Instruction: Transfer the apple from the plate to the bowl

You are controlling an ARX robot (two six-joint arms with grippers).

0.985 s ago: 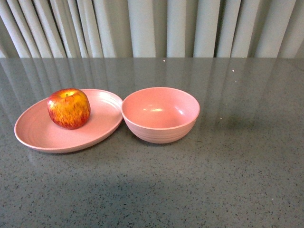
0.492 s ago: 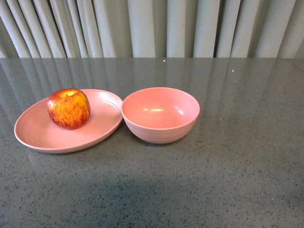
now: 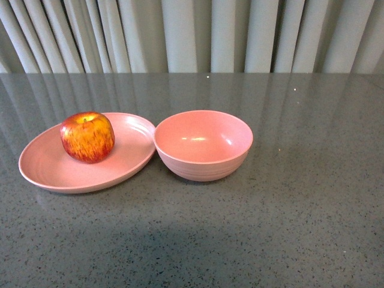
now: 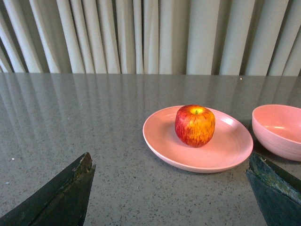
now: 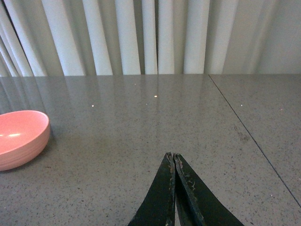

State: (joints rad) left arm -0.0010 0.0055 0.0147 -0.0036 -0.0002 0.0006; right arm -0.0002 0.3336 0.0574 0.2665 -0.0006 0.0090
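The red and yellow apple (image 3: 87,137) sits on the shallow pink plate (image 3: 45,174) at the left of the grey table. The deep pink bowl (image 3: 203,144) stands empty just right of the plate, its rim touching or nearly touching the plate's. Neither arm shows in the front view. In the left wrist view the apple (image 4: 194,125) rests on the plate (image 4: 162,141), with the bowl (image 4: 277,129) beside it. My left gripper (image 4: 171,162) is open and empty, short of the plate. My right gripper (image 5: 172,155) is shut and empty over bare table, with the bowl (image 5: 21,139) off to one side.
Pale pleated curtains (image 3: 192,36) hang behind the table's far edge. A thin seam (image 5: 249,132) crosses the tabletop in the right wrist view.
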